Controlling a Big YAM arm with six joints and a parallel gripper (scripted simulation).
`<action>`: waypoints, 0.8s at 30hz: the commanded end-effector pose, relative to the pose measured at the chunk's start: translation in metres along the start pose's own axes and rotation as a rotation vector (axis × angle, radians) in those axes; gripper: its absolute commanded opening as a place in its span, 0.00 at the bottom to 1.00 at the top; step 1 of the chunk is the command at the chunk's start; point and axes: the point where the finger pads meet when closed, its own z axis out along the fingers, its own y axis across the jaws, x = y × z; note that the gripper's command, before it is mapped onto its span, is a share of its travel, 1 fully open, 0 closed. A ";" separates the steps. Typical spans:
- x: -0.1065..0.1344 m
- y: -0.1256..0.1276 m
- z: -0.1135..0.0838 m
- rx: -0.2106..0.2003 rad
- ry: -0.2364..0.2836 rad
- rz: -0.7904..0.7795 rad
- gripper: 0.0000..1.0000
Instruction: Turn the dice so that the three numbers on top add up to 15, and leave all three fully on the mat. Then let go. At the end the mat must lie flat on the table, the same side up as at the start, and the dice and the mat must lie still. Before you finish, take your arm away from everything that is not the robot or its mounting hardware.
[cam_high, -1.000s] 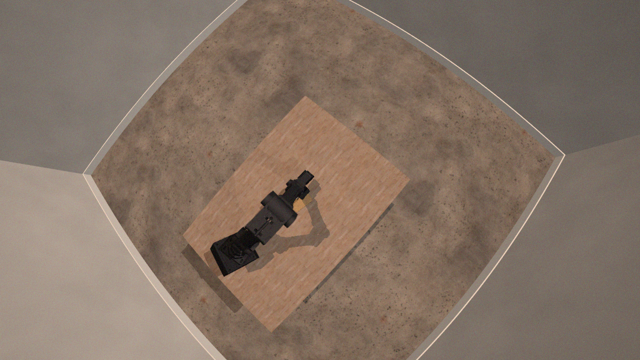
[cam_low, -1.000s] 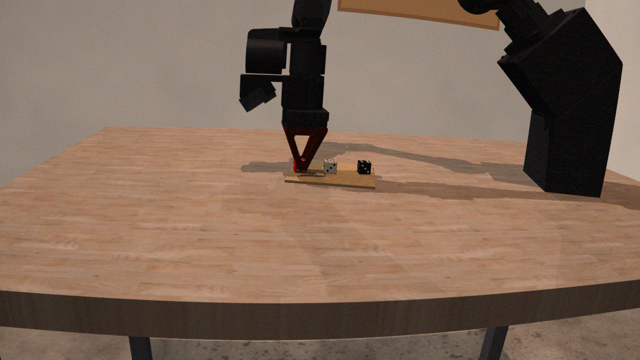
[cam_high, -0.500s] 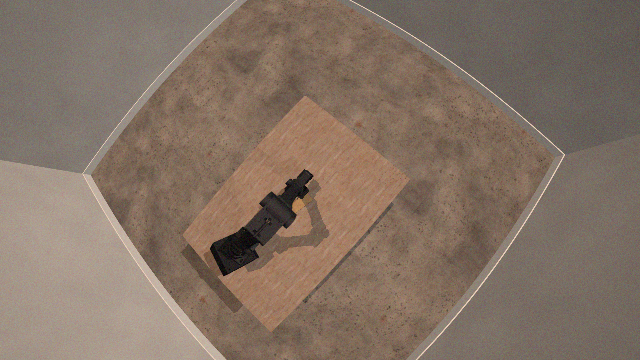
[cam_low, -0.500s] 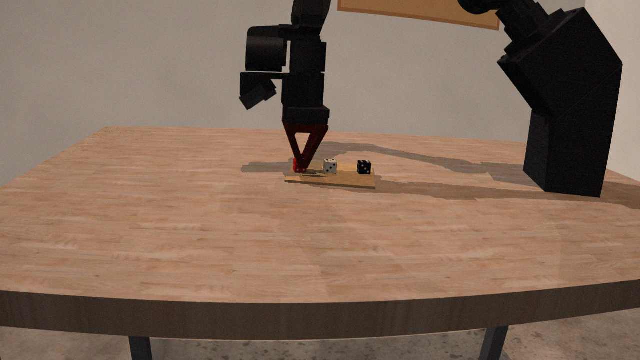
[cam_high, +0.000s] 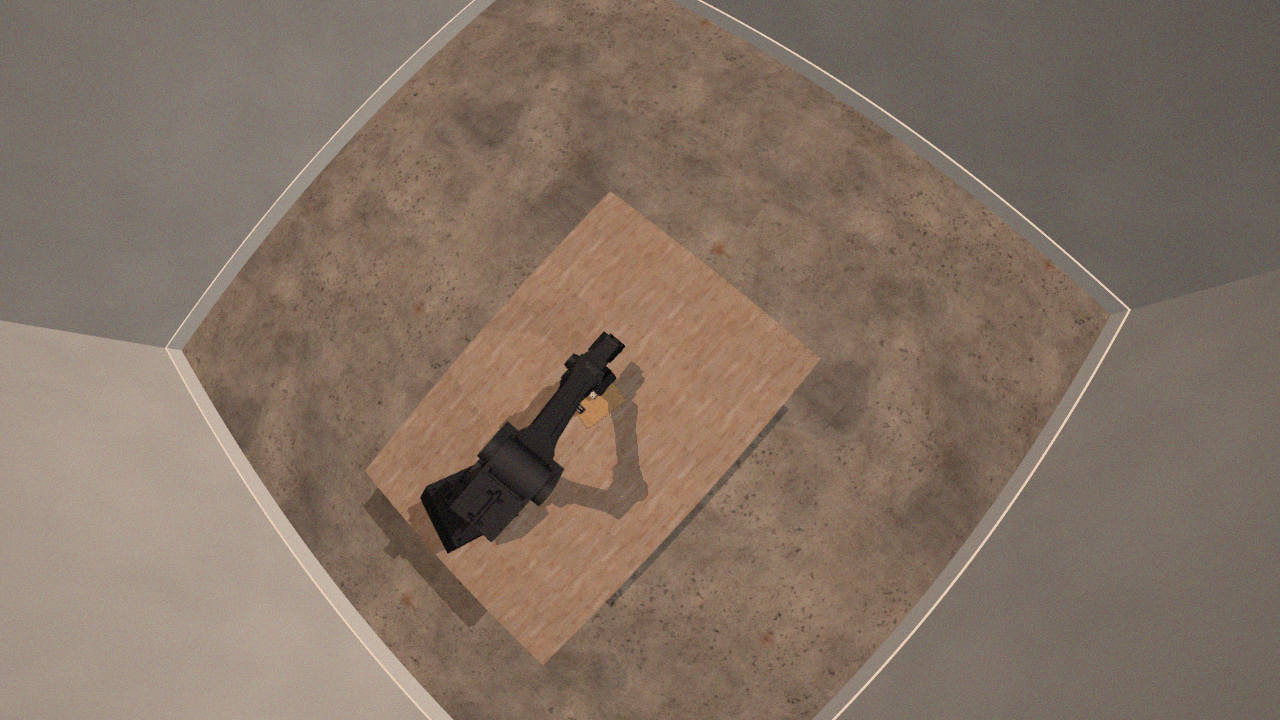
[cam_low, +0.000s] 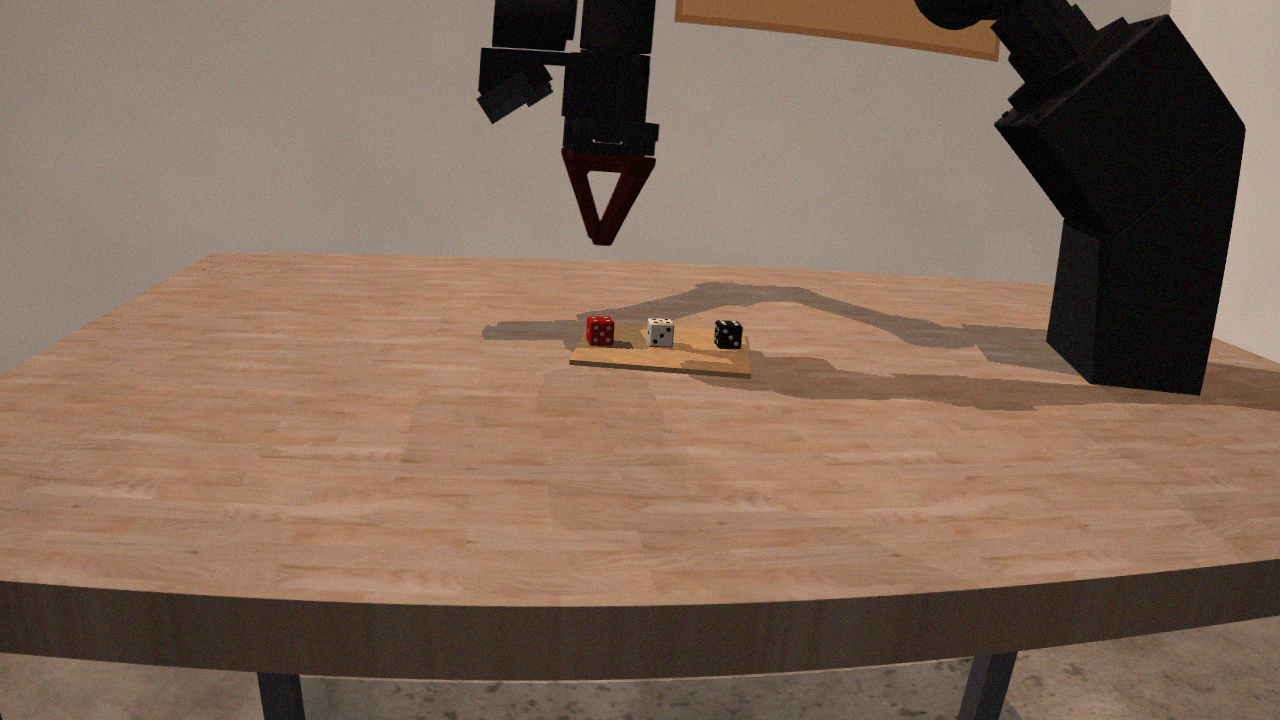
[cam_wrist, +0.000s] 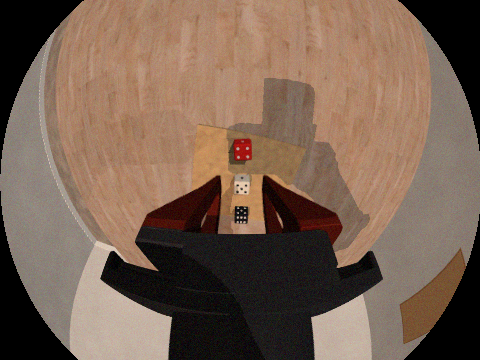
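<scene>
A thin tan mat (cam_low: 662, 355) lies flat on the wooden table, and three dice stand on it in a row: a red die (cam_low: 600, 330) on the left, a white die (cam_low: 660, 332) in the middle and a black die (cam_low: 727, 334) on the right. My gripper (cam_low: 604, 237) hangs well above the red die, slightly open and empty. In the wrist view the red die (cam_wrist: 243, 150), the white die (cam_wrist: 242, 186) and the black die (cam_wrist: 240, 214) show far below between the gripper's fingers. The top pips are small but readable. In the overhead view the arm covers part of the mat (cam_high: 593, 410).
The arm's black base (cam_low: 1136, 223) stands at the right rear of the table. A tan panel (cam_low: 832, 22) hangs on the back wall. The table's front edge (cam_low: 626, 617) is far from the mat.
</scene>
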 end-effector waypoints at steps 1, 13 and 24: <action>0.003 -0.002 -0.010 0.004 0.006 0.016 0.34; 0.003 -0.003 -0.017 0.005 0.007 0.014 1.00; 0.003 -0.003 -0.017 0.005 0.007 0.014 1.00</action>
